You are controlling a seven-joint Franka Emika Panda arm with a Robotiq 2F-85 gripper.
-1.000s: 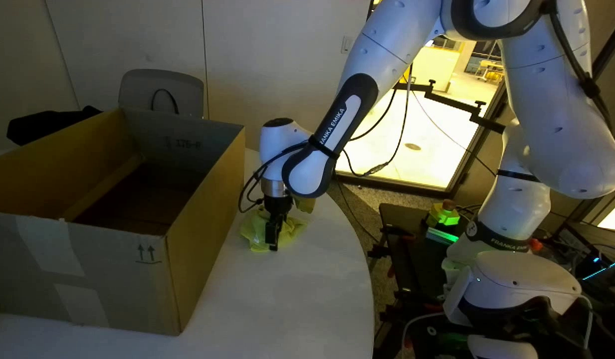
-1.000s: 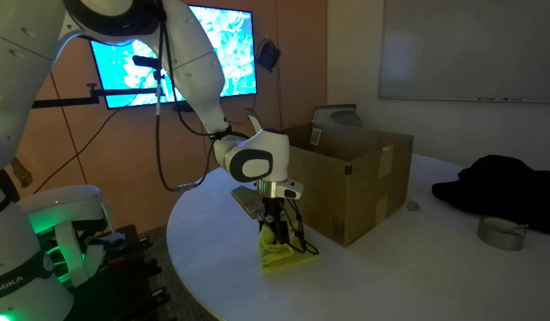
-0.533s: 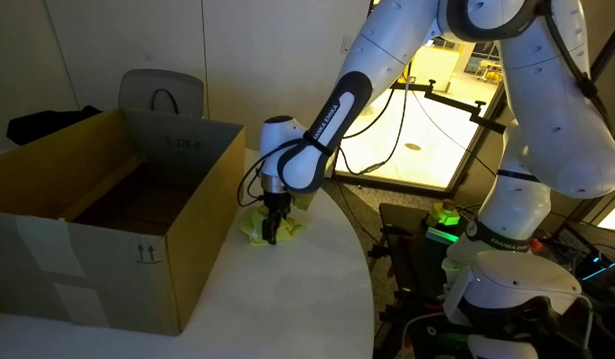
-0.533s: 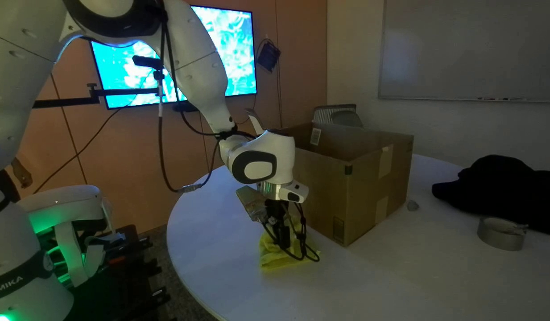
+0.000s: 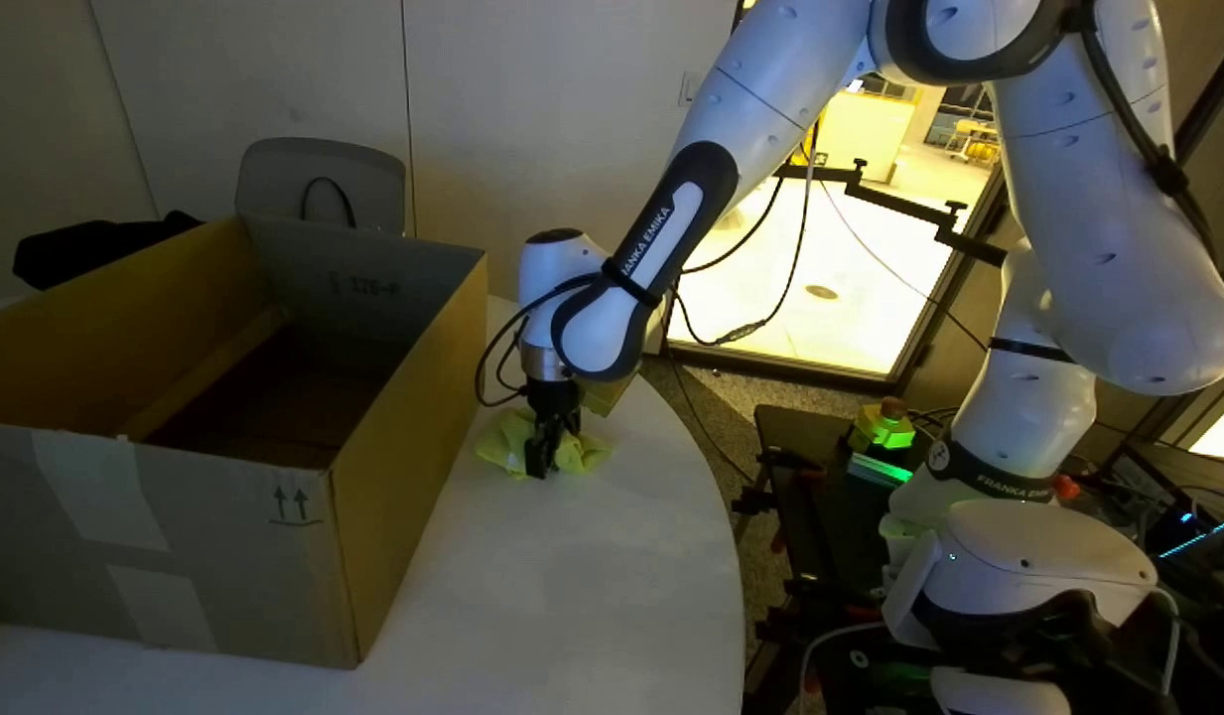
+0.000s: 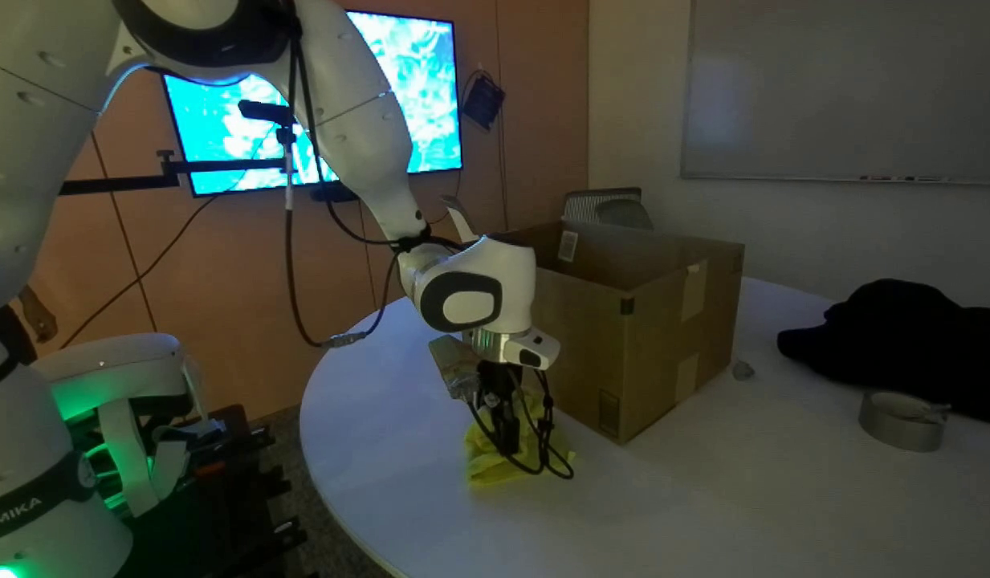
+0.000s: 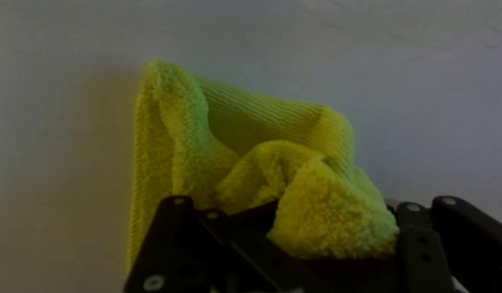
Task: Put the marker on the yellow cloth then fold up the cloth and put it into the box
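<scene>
The yellow cloth (image 7: 255, 110) lies crumpled on the table, and in the wrist view a thick fold of it bulges up between my fingers. My gripper (image 7: 332, 219) is shut on that fold and points straight down. In both exterior views the gripper (image 5: 539, 465) sits low over the cloth (image 5: 505, 440), its fingertips down at cloth height. The marker does not show; it is hidden or out of view. Right beside the cloth stands the open cardboard box (image 6: 675, 345), its high wall (image 5: 413, 467) facing the gripper.
The round white table (image 5: 582, 606) ends in a curved edge on the robot's side. A tape roll (image 6: 902, 421), a small grey lump (image 6: 743, 370) and a black garment (image 6: 896, 345) lie on the table beyond the box. Cables (image 6: 547, 433) hang beside the gripper.
My gripper has shifted slightly, and its fingers have come together on the cloth. The cloth has bunched up a little around them. The box has stayed put.
</scene>
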